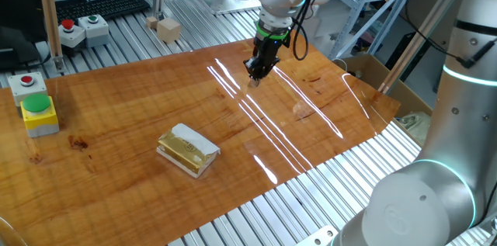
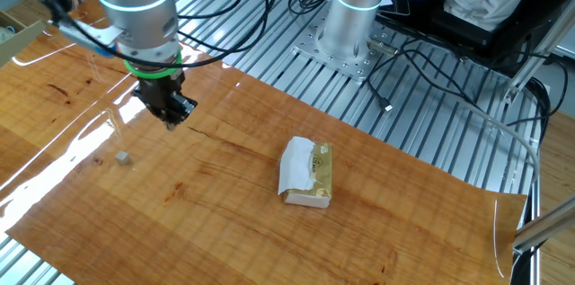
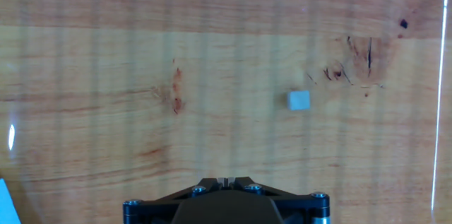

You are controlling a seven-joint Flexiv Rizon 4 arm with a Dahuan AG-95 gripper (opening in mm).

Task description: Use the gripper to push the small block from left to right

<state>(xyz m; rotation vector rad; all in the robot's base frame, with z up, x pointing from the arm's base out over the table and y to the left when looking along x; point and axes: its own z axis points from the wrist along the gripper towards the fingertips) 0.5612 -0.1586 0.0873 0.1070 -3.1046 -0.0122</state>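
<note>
My claw (image 1: 254, 81) hangs well above the wooden surface (image 1: 116, 122), its fingers pressed together with no gap at the tips and nothing between them. The block (image 2: 122, 156) lies flat on the surface, apart from my claw (image 2: 172, 123) and untouched. In the hand view my claw (image 3: 226, 181) sits at the bottom edge, and the block (image 3: 299, 100) lies ahead of the fingertips and off to the right, beside dark marks in the wood grain. A yellow-and-white slab (image 2: 308, 173) rests well apart from both, on the far side of my claw from the block.
</note>
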